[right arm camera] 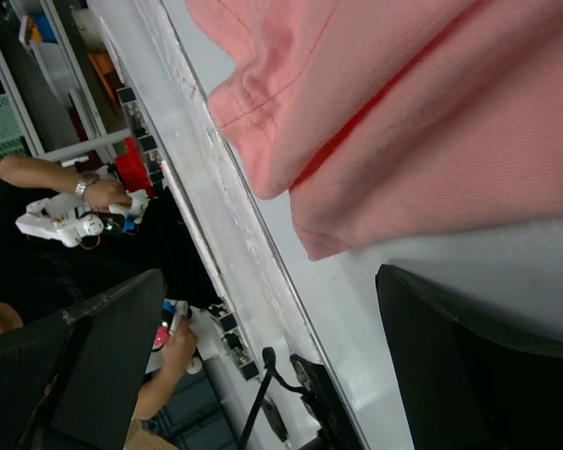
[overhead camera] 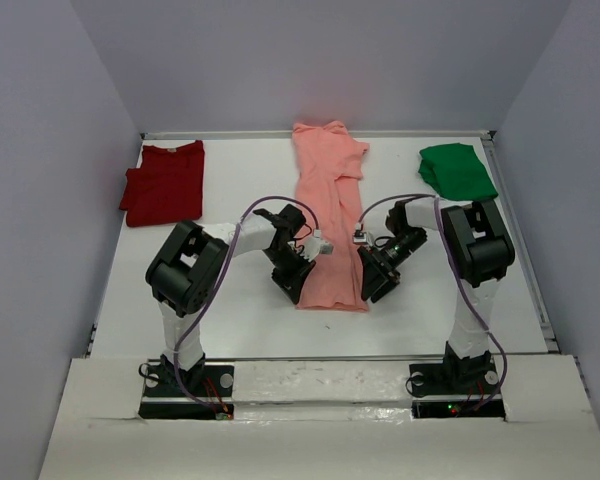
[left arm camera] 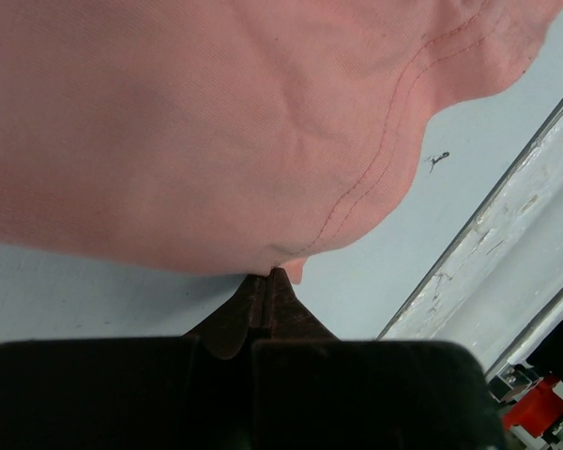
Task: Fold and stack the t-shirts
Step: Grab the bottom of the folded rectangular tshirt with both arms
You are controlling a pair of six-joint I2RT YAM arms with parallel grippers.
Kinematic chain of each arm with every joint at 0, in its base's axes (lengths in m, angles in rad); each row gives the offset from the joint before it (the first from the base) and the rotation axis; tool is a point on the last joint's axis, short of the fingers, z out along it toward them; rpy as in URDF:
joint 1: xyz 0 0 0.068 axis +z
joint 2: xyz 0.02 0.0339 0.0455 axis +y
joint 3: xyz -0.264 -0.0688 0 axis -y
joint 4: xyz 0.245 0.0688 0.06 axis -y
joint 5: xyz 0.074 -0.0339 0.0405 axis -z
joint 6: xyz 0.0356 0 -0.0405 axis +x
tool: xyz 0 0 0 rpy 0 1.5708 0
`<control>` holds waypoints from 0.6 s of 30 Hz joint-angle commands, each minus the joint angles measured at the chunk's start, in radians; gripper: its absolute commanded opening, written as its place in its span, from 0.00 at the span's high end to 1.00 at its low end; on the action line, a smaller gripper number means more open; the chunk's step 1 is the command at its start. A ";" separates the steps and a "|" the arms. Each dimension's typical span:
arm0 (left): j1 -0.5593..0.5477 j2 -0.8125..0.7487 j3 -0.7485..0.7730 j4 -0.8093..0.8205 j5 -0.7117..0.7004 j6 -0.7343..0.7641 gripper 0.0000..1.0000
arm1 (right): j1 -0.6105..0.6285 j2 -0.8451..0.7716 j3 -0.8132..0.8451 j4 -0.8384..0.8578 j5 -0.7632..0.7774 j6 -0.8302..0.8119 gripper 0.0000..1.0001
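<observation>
The salmon-pink t-shirt [overhead camera: 329, 215] lies as a long narrow strip down the middle of the table. My left gripper [overhead camera: 298, 292] is at its near left corner. In the left wrist view that gripper [left arm camera: 270, 274] is shut, its tips pinching the puckered edge of the pink cloth [left arm camera: 216, 131]. My right gripper [overhead camera: 374, 288] sits beside the near right corner. It [right arm camera: 267, 277] stands open, with the pink corner [right arm camera: 403, 141] just ahead of its fingers and not between them. The dark red t-shirt [overhead camera: 164, 182] lies folded at the back left, and the green t-shirt [overhead camera: 457, 170] lies folded at the back right.
The table's raised near rim [left arm camera: 507, 234] runs close to both grippers and also shows in the right wrist view [right arm camera: 235, 225]. A person [right arm camera: 66, 216] holding a device is beyond that rim. Walls close in the table's left, right and back sides.
</observation>
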 commanded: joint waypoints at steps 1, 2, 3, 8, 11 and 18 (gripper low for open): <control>-0.008 -0.032 -0.002 0.010 -0.042 0.022 1.00 | 0.008 -0.005 0.013 0.065 -0.042 0.038 0.00; -0.008 -0.033 -0.002 0.011 -0.042 0.020 1.00 | 0.008 -0.010 0.012 0.089 -0.032 0.082 0.00; -0.007 -0.035 -0.004 0.013 -0.045 0.020 1.00 | 0.008 -0.013 0.015 0.100 -0.036 0.084 0.00; -0.004 -0.055 -0.015 0.017 -0.053 0.017 1.00 | 0.019 -0.009 0.007 0.120 -0.045 0.110 0.09; 0.006 -0.056 -0.013 0.016 -0.056 0.019 1.00 | 0.019 -0.013 -0.004 0.134 -0.044 0.132 0.21; 0.029 -0.058 -0.004 0.011 -0.050 0.019 1.00 | 0.028 -0.030 -0.050 0.112 -0.024 0.118 0.60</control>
